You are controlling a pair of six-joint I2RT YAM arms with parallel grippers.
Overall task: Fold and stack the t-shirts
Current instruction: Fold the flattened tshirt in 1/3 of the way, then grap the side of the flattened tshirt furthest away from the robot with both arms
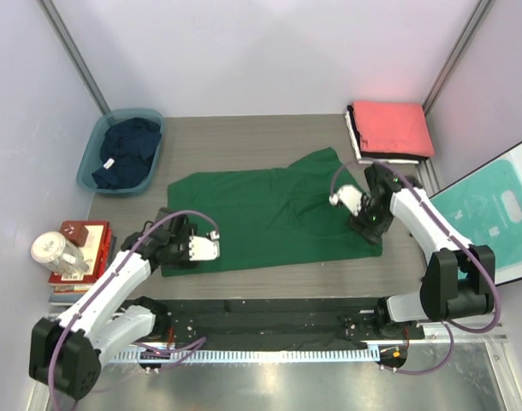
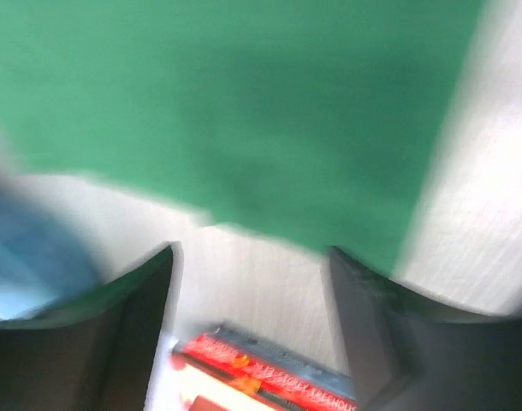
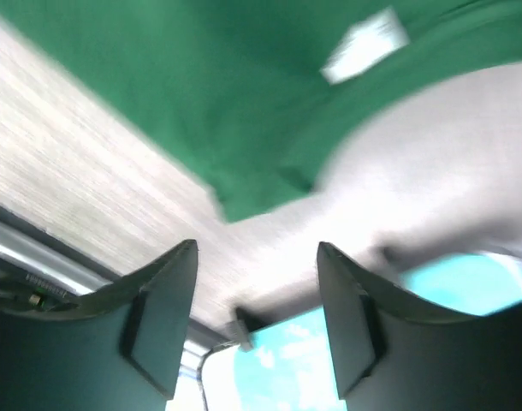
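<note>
The dark green t-shirt (image 1: 269, 218) lies spread flat across the middle of the table. My left gripper (image 1: 165, 248) is at its near left corner, open and empty. In the left wrist view the green cloth (image 2: 244, 111) lies just beyond the open gripper (image 2: 252, 282). My right gripper (image 1: 374, 229) is at the shirt's near right corner, open and empty. The right wrist view shows the shirt's edge (image 3: 244, 128) with a white label (image 3: 364, 43) beyond the open gripper (image 3: 257, 282). The navy t-shirt (image 1: 128, 150) lies crumpled in the tub. The folded coral-red shirt (image 1: 389, 127) tops the black and white ones at the back right.
The teal tub (image 1: 90, 158) stands at the back left. A stack of books (image 1: 83, 257) with a jar (image 1: 57, 253) sits at the left edge; the books also show in the left wrist view (image 2: 269, 368). The teal-and-white board (image 1: 492, 214) leans at the right and shows in the right wrist view (image 3: 329, 360).
</note>
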